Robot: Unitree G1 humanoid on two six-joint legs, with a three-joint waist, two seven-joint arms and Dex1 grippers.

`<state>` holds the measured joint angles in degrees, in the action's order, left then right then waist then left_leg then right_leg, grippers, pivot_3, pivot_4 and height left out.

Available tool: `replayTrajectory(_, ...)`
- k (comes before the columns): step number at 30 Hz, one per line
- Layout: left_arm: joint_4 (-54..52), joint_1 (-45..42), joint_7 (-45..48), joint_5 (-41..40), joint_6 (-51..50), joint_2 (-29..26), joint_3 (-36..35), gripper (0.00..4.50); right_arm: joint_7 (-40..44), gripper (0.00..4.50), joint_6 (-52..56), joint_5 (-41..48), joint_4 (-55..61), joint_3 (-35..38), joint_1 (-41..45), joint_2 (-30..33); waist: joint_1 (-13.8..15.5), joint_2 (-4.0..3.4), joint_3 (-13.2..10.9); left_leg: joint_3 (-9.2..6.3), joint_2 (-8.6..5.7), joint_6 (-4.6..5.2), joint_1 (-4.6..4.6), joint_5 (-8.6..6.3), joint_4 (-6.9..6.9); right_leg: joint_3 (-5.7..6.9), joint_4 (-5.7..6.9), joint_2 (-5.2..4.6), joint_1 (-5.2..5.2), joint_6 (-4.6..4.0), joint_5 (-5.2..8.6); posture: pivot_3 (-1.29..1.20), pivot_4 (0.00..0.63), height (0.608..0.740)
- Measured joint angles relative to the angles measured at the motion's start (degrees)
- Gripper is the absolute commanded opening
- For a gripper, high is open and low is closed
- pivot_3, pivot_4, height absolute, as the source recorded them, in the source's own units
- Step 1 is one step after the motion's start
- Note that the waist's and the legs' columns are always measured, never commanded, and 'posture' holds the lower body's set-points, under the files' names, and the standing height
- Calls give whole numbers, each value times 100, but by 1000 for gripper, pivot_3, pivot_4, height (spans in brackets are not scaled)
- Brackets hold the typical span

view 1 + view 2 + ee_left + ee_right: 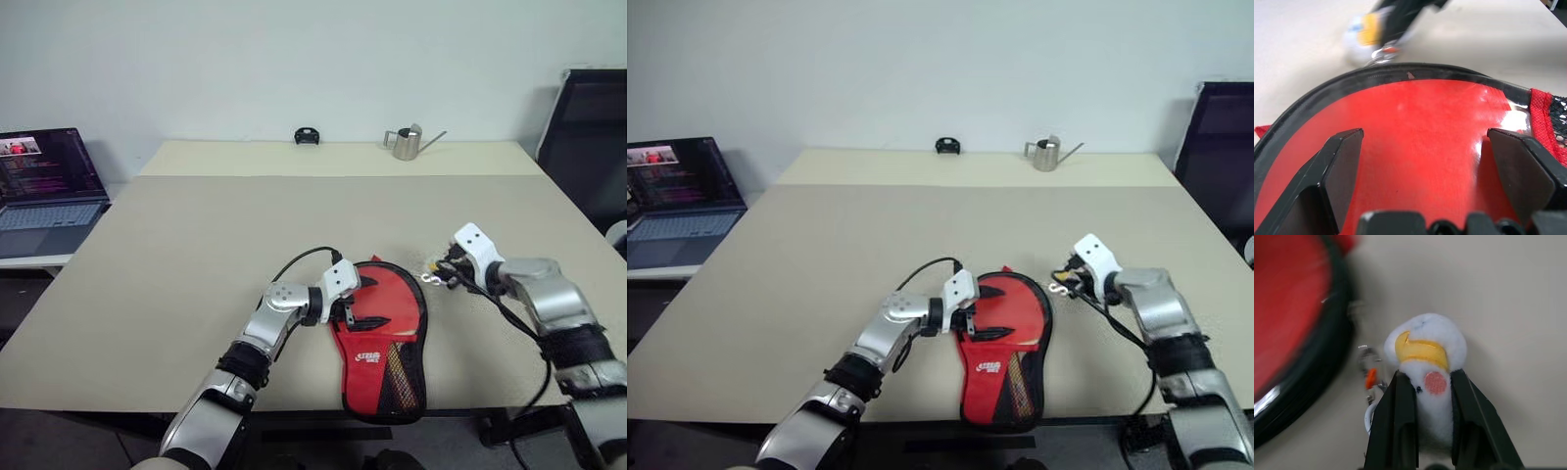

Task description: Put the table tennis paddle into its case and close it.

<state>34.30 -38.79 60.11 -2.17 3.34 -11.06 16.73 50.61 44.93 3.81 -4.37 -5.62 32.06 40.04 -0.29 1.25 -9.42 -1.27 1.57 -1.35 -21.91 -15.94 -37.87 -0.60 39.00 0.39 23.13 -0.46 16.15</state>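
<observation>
A: What's on the surface (pixel 196 225) and around it?
B: A laptop (pixel 49 191) off at nine o'clock on a side desk, a small black object (pixel 307 135) and a metal watering can (pixel 409 143) toward twelve, a dark chair (pixel 588 137) at two.
A: The tools?
B: Left tool (pixel 345 294) spread wide, fingers (pixel 1342 166) over the case (pixel 382 343) (red side up, near edge, six o'clock). Right tool (pixel 1425 396) pinches the white-yellow charm (pixel 1425 347) just at the case's one o'clock.
</observation>
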Motion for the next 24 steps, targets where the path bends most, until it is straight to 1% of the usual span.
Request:
replayTrajectory(3,123,-53,10,4,62,32,9,4433,234,348,682,359,1010,41,-407,413,4,-14,9,-1,-4,0,4,0,-1,1,1,13,-4,4,1,0,150,740)
replayTrajectory(5,189,-80,16,5,87,70,10,4433,334,347,1005,599,1485,128,-612,631,5,-19,12,-2,-6,0,4,0,-1,2,1,23,-5,14,7,0,150,740)
replayTrajectory(11,322,-152,52,7,129,118,18,4433,507,337,1519,1178,2244,287,-968,1021,31,-17,14,-2,-6,0,3,0,-4,2,-2,25,-7,20,9,0,150,740)
replayTrajectory(15,380,-182,60,19,189,150,35,4433,780,336,1574,1573,2751,364,-1519,1452,54,-18,16,-3,-9,0,2,0,-4,5,-5,25,-9,22,10,0,150,740)
replayTrajectory(17,402,-186,65,27,206,175,37,4433,940,336,1472,1755,3071,393,-1937,1695,73,-18,17,-2,-12,0,1,0,-5,9,-6,25,-11,32,16,0,150,740)
replayTrajectory(21,425,-188,78,34,209,226,57,4433,1047,333,1300,1983,3394,475,-2292,1941,87,-23,20,-2,-14,0,4,0,-6,16,-12,25,-23,41,21,0,150,740)
replayTrajectory(24,426,-188,95,34,212,276,99,4433,1079,332,1197,2091,3593,518,-2585,2155,150,-20,22,-4,-13,-2,3,-1,-7,27,-23,22,-33,46,24,0,150,740)
